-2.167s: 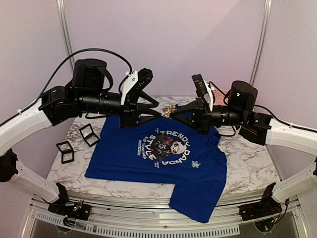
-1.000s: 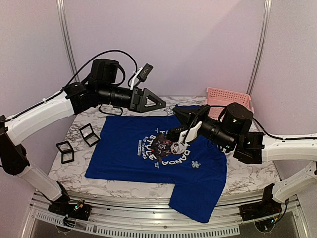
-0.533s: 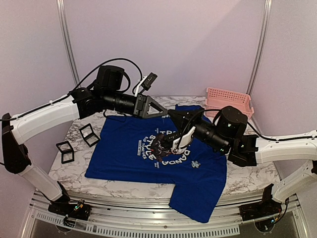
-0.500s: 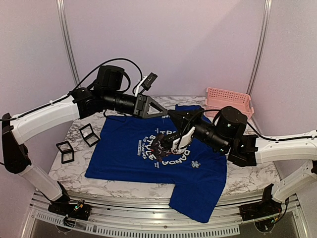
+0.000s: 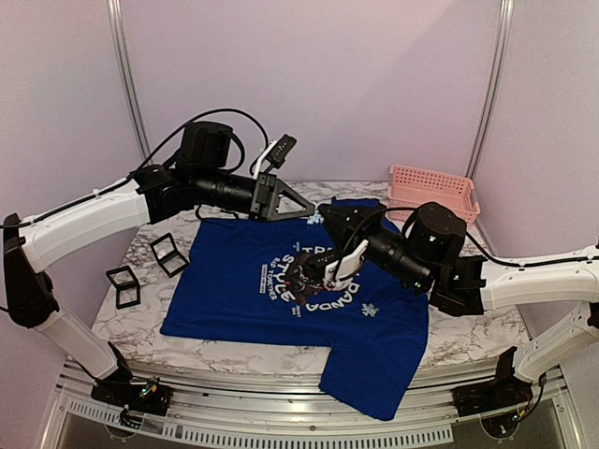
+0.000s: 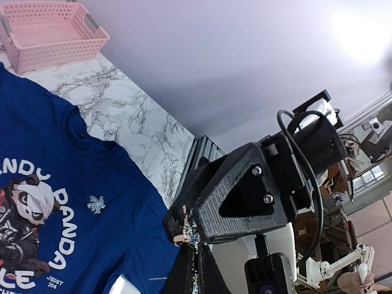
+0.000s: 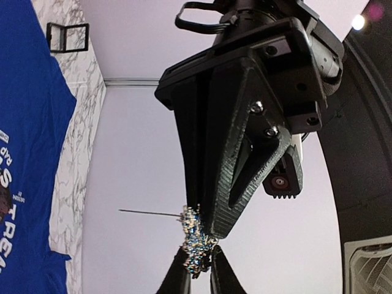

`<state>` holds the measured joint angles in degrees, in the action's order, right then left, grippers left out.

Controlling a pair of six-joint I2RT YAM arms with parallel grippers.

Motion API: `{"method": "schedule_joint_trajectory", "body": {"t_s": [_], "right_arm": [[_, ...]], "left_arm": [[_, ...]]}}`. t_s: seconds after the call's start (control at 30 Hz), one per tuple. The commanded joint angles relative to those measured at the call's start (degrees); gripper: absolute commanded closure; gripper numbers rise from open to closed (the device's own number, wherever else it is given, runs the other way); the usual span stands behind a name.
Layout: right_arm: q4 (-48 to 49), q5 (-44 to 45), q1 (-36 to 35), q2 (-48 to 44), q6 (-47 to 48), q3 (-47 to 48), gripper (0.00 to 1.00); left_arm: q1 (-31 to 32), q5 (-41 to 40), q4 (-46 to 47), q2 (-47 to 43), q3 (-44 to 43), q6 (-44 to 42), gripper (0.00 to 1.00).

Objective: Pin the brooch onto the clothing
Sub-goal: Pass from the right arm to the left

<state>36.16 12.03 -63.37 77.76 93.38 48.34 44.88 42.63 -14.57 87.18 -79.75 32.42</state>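
shirt (image 6: 122, 202) panda (image 6: 21, 199) shows from left wrist, not right.

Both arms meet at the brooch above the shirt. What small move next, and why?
Probably ease the right fingers open and back a little. The left fingers are shut on the brooch, its bare pin juts out, and the right fingers flank it too; how firmly is unclear. One clean grip seems safer before lowering it to the T-shirt.
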Motion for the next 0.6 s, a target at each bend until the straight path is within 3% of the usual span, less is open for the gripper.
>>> {"method": "schedule_joint_trajectory", "body": {"t_s": [0.0, 0.1, 0.23, 0.37, 0.47, 0.57], "right_arm": [[5.98, 1.35, -0.18, 0.73, -3.03, -0.74, 0.71], [7.58, 2.58, -0.23, 0.73, -3.65, -1.29, 0.55], [5.09, 3.86, -0.22, -0.83, -10.38, -1.40, 0.52], [-11.51, 1.15, 1.45, -4.49, -26.46, 1.15, 0.34], [-26.78, -14.45, 7.75, -9.23, -49.79, 3.87, 0.02], [-29.63, -36.10, 14.96, -13.84, -68.39, 2.07, 0.01]], "left_arm": [[0.91, 1.66, -0.16, 0.30, 0.64, -2.77, 1.00], [0.70, 2.20, 0.16, 0.15, 0.73, -2.86, 1.00], [0.27, 2.20, 0.47, -0.22, 0.69, -2.94, 1.00], [-0.78, 2.03, 0.51, -0.26, -1.57, -5.77, 1.00], [-0.71, 1.20, -5.06, 0.01, -5.95, -15.79, 1.00], [-0.18, -2.41, -11.92, 0.23, -8.81, -25.75, 1.00]]}}
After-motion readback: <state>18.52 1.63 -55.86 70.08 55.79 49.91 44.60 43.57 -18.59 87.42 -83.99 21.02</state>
